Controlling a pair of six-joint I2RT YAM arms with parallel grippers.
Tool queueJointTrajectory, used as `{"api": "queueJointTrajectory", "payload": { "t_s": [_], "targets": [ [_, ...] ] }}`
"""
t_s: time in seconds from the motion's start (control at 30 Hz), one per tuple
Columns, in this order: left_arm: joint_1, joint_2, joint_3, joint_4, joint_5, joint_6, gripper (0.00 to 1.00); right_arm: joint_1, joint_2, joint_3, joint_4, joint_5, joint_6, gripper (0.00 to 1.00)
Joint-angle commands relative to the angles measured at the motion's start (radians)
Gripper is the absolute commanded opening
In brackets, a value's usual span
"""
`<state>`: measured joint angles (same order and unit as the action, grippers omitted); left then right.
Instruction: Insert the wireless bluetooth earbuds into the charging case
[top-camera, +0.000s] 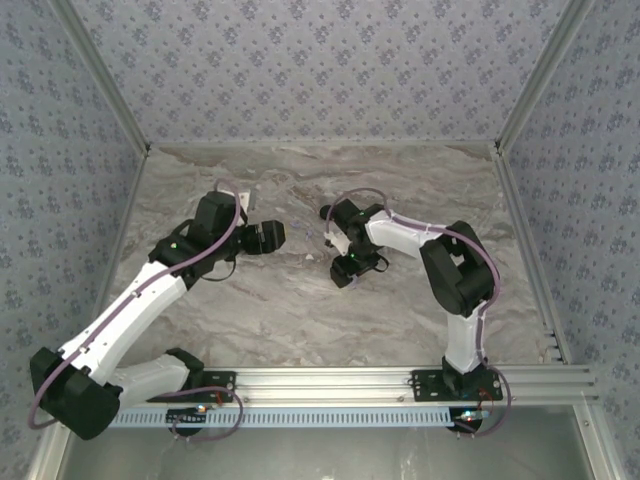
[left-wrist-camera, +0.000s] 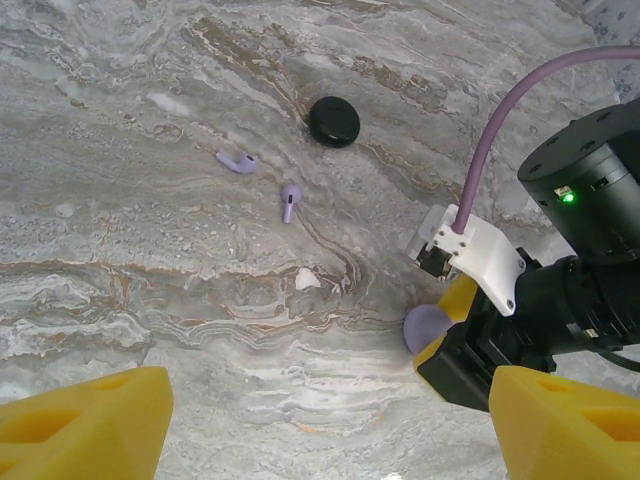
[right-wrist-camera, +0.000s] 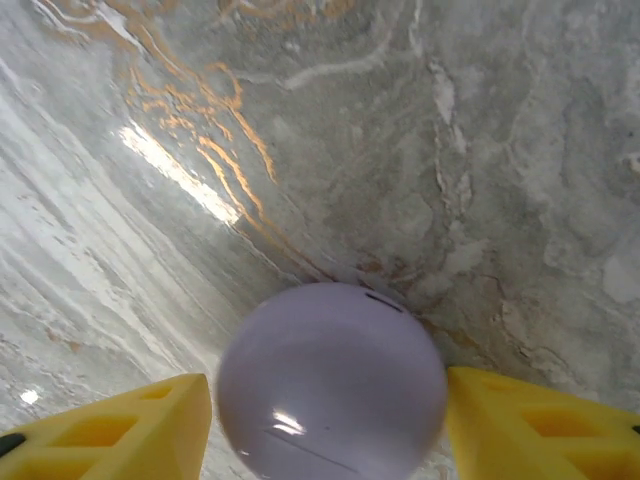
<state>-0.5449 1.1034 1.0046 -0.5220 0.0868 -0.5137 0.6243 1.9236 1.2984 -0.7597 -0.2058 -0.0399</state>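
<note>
Showed a grey marble table (top-camera: 300, 320) from above, with two white-and-black arms reaching in from the near edge. Had the right claw (right-wrist-camera: 330, 430) opening around the round lavender case (right-wrist-camera: 330, 385), one yellow finger to each side, at about the middle of the table. Could not tell whether the case rested on the marble or hung just above it.

Had the left claw (left-wrist-camera: 320, 430) released and empty, its yellow fingers spread wide, near the case on the side toward the left edge. From the left wrist, caught the case (left-wrist-camera: 426, 328) as a lavender curve peeking out of the right claw (left-wrist-camera: 440, 335).

Found two small lavender earbuds (left-wrist-camera: 237, 161) lying loose on the marble, outside the case and apart from both claws, toward the far edge from the case. Placed the second earbud (left-wrist-camera: 290, 200) just beside the first, not touching it. Placed a black disc (left-wrist-camera: 333, 121) near the pair, closer still to the far edge.
</note>
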Motion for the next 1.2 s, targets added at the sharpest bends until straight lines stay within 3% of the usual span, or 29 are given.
{"api": "queueJointTrajectory", "payload": {
  "t_s": [0.0, 0.13, 0.3, 0.47, 0.77, 1.0, 1.17],
  "targets": [
    [0.004, 0.023, -0.004, 0.001, 0.034, 0.026, 0.82, -0.022, -0.074, -0.036, 0.049, -0.051, 0.032, 0.66],
    [-0.01, 0.093, -0.012, 0.03, 0.1, 0.032, 0.8, -0.075, -0.201, -0.145, 0.144, -0.114, 0.071, 0.66],
    [-0.097, 0.268, 0.015, 0.096, 0.128, 0.023, 0.65, -0.134, -0.343, -0.274, 0.202, -0.094, 0.136, 0.64],
    [-0.168, 0.497, 0.128, 0.11, 0.127, 0.039, 0.49, -0.149, -0.404, -0.374, 0.219, -0.063, 0.21, 0.53],
    [-0.213, 0.77, 0.302, 0.112, 0.128, 0.064, 0.29, -0.116, -0.351, -0.448, 0.327, -0.06, 0.337, 0.27],
    [-0.219, 0.873, 0.35, 0.135, 0.16, 0.058, 0.2, -0.106, -0.29, -0.436, 0.396, -0.055, 0.414, 0.2],
    [-0.224, 0.905, 0.352, 0.145, 0.175, 0.055, 0.2, -0.105, -0.249, -0.415, 0.423, -0.074, 0.426, 0.19]
  ]
}}
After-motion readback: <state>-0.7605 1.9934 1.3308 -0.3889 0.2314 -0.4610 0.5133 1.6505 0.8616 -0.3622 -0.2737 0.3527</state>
